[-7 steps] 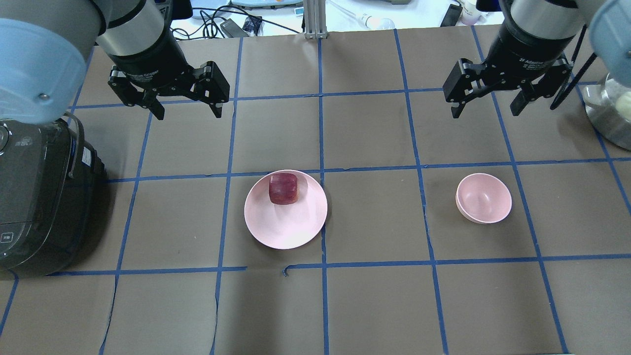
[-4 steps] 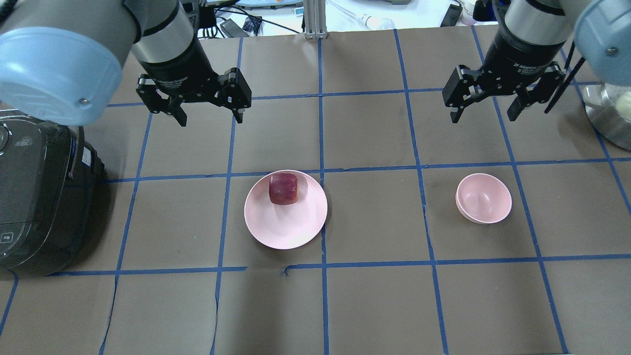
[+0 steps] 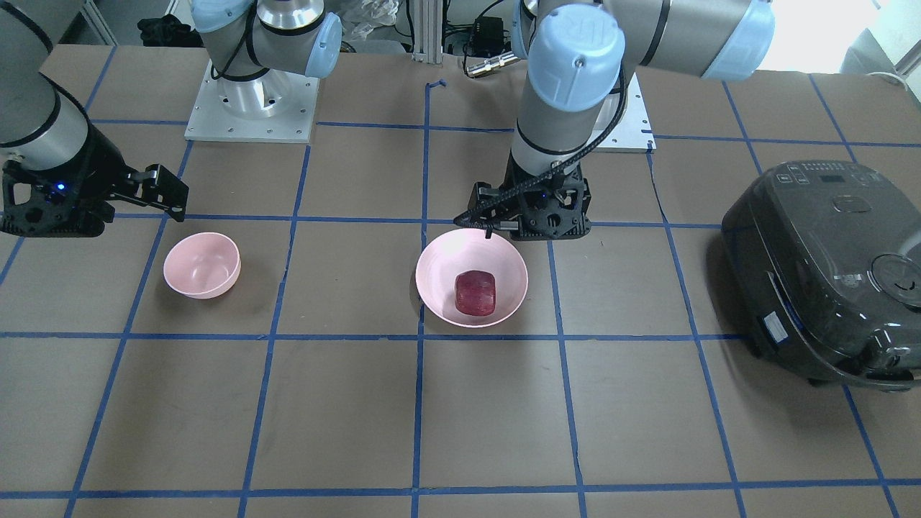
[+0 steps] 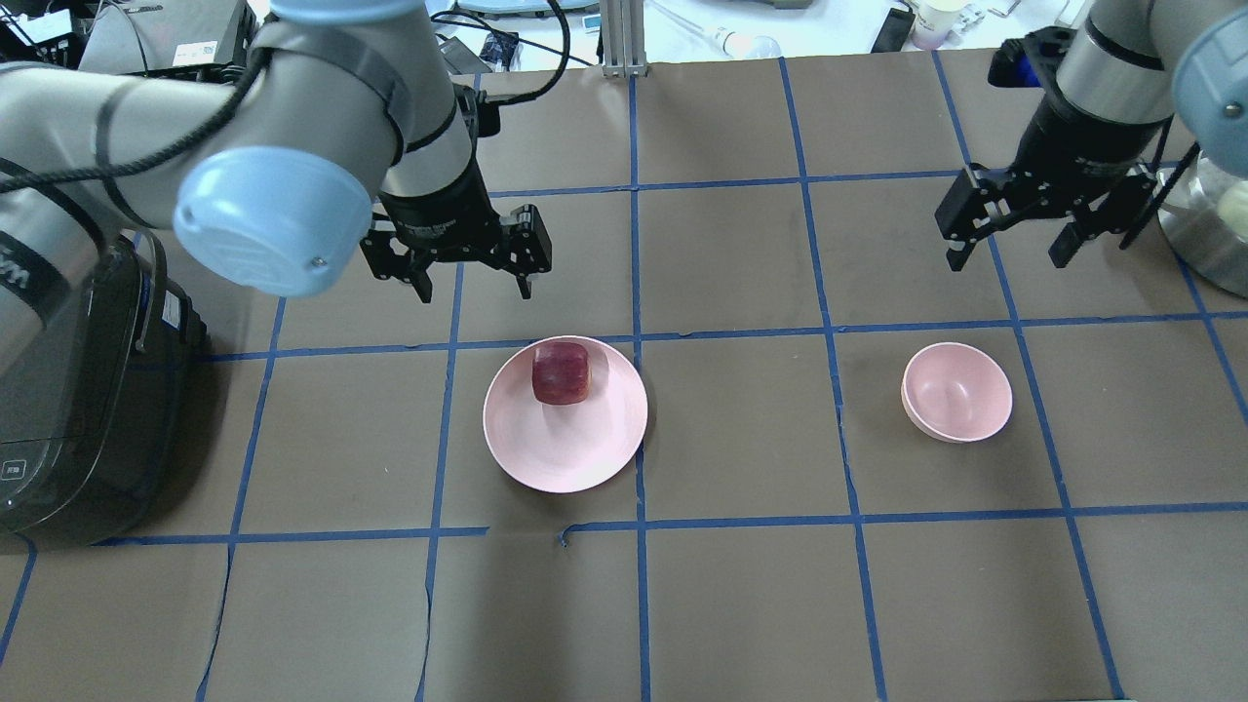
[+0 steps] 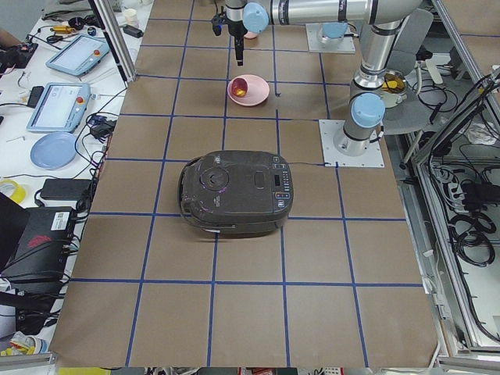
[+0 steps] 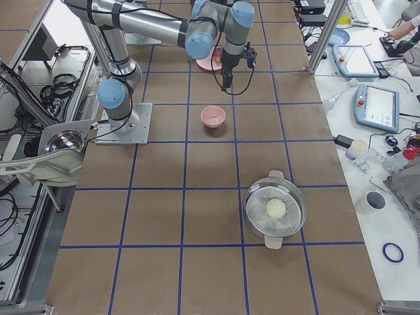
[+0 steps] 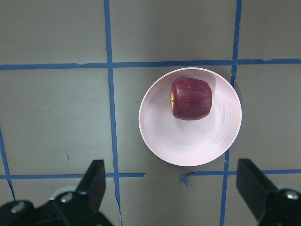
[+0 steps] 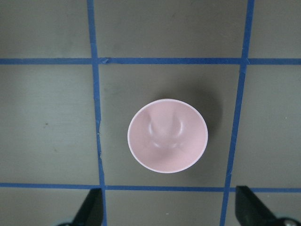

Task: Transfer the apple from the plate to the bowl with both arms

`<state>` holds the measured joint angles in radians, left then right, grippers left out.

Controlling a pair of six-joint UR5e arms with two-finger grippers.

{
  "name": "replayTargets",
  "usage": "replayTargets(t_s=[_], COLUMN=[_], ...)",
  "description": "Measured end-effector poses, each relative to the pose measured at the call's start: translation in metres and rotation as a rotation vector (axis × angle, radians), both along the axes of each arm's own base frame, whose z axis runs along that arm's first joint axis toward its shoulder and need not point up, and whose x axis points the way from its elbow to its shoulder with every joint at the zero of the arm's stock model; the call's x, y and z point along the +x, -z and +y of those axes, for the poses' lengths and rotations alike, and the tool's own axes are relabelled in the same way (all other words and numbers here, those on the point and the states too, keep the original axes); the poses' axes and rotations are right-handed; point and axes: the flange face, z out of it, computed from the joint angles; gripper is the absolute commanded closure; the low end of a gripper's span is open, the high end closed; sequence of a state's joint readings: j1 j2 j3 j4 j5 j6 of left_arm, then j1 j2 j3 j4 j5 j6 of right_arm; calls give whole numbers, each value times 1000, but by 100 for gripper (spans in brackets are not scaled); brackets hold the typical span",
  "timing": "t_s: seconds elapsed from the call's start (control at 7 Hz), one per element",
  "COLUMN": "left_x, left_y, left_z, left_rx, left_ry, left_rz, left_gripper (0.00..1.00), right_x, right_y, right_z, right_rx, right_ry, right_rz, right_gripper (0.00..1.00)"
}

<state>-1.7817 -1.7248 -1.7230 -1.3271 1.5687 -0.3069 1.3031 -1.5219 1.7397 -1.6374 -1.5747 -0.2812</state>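
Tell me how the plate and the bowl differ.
The plate is wider and shallower; the bowl is smaller and deeper. The plate holds the apple; the bowl is empty. The plate sits to the robot's left of the bowl. Both are pale pink, round and upright.

Bright, even overhead light; soft shadows; sharp, glare-free frames

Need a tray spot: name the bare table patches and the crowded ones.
Bare: the squares between plate and bowl, and the rows on the operators' side of them. Crowded: around the rice cooker, around the metal pot, under the left gripper.
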Motion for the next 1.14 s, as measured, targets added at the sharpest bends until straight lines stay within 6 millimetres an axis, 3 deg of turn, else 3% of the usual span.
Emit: replayTargets(t_s=[0.14,0.43,0.71,0.86,1.0,1.14], left_x=[-5,-28,-41,-46,-53,-58], left_y=[38,91,124,137,145,151], left_z=[0,-2,-9,-12,-12,-11], left_rx=[6,4,-4,-10,-16,-15], left_ry=[-32,-47,-45,-42,-33,-23], left_rz=[-4,-10,-15,-17,-17,-19], left_gripper=[0,0,0,2,16,43], right_x=[-15,-23,-30,-32,-33,-35], right_y=[34,105,150,161,170,177], right_z=[9,25,21,20,20,20], right_rx=[0,-3,8,20,33,48], right_ry=[-6,-18,-40,-44,-45,-39], right_rz=[-7,-1,32,46,49,47], right_gripper=[0,0,0,6,27,50])
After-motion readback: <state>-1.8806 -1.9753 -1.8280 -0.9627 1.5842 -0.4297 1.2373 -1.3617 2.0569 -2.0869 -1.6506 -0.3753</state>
